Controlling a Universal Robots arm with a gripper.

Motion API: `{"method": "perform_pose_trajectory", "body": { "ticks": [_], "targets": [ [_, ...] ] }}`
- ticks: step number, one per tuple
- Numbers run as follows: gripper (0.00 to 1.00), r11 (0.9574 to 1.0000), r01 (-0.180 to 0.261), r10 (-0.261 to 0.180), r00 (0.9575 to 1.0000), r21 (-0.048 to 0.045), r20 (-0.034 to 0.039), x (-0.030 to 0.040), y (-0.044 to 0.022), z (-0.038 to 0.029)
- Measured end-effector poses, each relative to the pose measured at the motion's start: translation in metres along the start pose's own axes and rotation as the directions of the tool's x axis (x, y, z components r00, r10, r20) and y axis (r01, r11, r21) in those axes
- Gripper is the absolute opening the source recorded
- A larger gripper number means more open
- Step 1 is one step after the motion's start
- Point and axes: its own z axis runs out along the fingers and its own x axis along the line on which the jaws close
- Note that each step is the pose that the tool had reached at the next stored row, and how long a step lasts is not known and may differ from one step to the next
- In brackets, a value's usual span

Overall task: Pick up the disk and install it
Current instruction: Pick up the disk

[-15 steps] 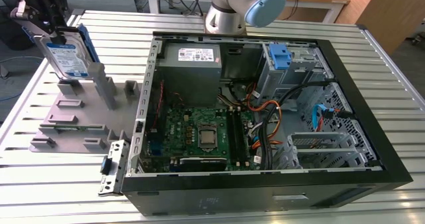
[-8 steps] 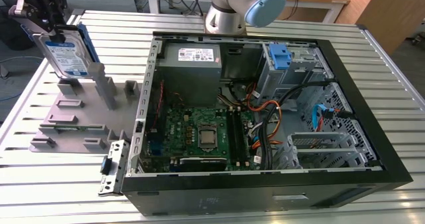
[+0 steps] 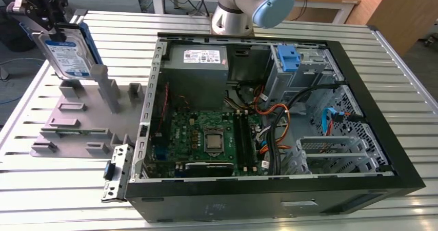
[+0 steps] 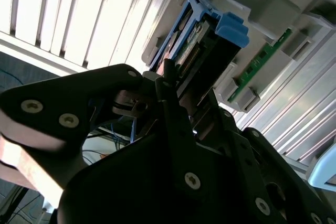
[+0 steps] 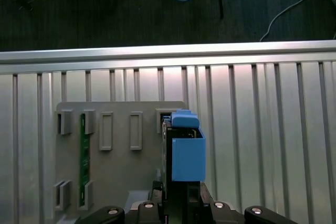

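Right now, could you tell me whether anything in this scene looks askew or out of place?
Nothing looks damaged or spilled. The hard drive sits slightly tilted in the end effector, over the grey holder at the exterior view's left, outside the open computer case. Cables lie loose inside the case.

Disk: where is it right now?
In the exterior view's upper left, the disk is held upright in the gripper over the grey parts fixture, outside the open computer case to that view's left.
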Motion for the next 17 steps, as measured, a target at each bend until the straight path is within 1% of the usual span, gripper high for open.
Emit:
{"method": "perform_pose_trajectory", "body": {
  "ticks": [17],
  "targets": [
    [0.35,1.0,0.0,0.0,1.0,0.0001,0.0001,-0.0007,0.0007,-0.0173]
  ]
}}
